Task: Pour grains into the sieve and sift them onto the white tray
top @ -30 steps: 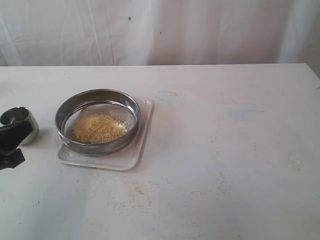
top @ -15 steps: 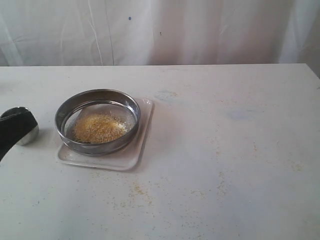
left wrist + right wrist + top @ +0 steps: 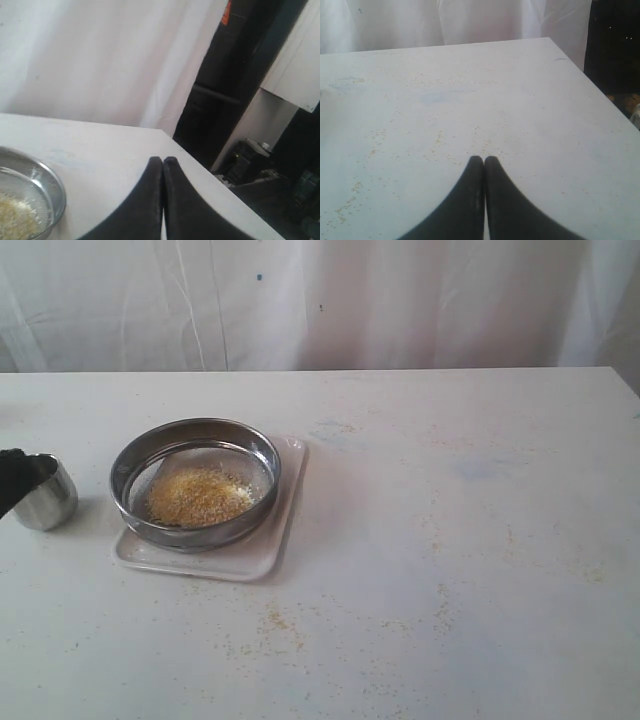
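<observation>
Grains (image 3: 197,497) in sieve (image 3: 195,483), sieve on white tray (image 3: 255,556); cup (image 3: 42,494) left.

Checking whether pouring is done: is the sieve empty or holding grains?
Holding grains: a golden heap lies inside the sieve, which sits on the white tray.

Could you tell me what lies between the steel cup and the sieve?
Only bare white tabletop, as the exterior view shows; the small shiny steel cup and wide steel-rimmed mesh sieve stand apart.

Exterior camera overlooks the table (image 3: 450,540); wrist cameras skim it low, left sharing the sieve (image 3: 196,534).
</observation>
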Motion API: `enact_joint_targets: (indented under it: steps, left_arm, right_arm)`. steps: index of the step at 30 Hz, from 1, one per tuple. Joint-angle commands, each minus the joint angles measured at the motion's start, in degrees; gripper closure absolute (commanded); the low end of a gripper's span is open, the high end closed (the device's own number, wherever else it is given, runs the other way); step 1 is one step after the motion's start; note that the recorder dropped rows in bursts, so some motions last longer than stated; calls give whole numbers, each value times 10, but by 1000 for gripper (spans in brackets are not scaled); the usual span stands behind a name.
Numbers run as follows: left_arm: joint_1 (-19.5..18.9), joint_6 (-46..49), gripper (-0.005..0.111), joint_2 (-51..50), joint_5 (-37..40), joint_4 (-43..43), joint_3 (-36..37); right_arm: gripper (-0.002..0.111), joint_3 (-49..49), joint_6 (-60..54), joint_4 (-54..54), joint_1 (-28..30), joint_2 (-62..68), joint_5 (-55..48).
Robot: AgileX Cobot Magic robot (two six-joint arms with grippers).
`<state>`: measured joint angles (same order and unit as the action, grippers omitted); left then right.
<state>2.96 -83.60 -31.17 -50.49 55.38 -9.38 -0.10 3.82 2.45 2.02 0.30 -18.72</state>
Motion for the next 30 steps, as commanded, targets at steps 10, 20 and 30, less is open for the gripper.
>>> enact_joint_targets:
  steps: [10, 20, 30]
  left_arm:
    - [46, -199, 107, 212, 231, 183, -1]
    - [45, -304, 107, 230, 226, 295, -1]
    - [45, -340, 107, 249, 223, 327, 0]
  right_arm:
    - [108, 1, -1, 4, 2, -3, 7]
    - [108, 1, -1, 4, 2, -3, 7]
    - [108, 1, -1, 4, 2, -3, 7]
